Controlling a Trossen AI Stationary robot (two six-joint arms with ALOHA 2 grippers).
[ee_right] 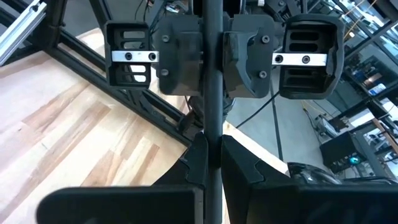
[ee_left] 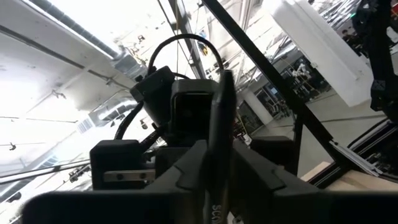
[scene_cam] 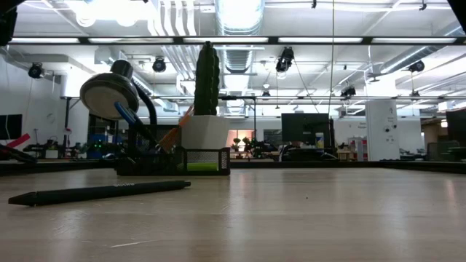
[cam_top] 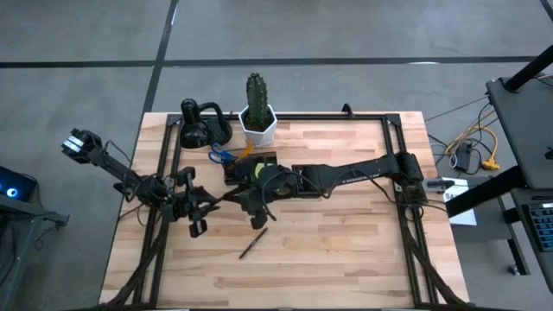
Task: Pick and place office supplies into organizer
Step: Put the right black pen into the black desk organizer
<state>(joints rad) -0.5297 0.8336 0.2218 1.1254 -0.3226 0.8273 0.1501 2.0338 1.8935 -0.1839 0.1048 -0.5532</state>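
Note:
A black pen (ee_right: 212, 93) is held in the air between my two grippers, which face each other left of the table's middle. My left gripper (cam_top: 214, 201) (ee_left: 219, 163) is closing on it and my right gripper (cam_top: 237, 199) (ee_right: 212, 163) is shut on it. A second black pen (cam_top: 252, 245) (scene_cam: 102, 193) lies flat on the wood nearer the near edge. The dark organizer (cam_top: 252, 164) (scene_cam: 191, 160) stands near the far edge. Blue-handled scissors (cam_top: 221, 156) and an orange pencil (scene_cam: 173, 136) stick up out of it. My left gripper is closing on the pen's shaft (ee_left: 214, 155) with its two fingers, coming level from the table's left; the pen runs out along the fingers, clear of the table. My right gripper pinches the same pen's shaft (ee_right: 212, 146) between its two fingers, coming level from the right, the pen lying along the fingers and reaching on into the left gripper's fingers (ee_right: 181, 59).
A white hexagonal pot with a cactus (cam_top: 257, 121) (scene_cam: 206, 109) stands behind the organizer. A black looped gadget (cam_top: 200, 126) (scene_cam: 109, 94) is to its left. A black frame rail (cam_top: 328, 116) borders the table. Bare wood (cam_top: 346, 250) lies toward the near right.

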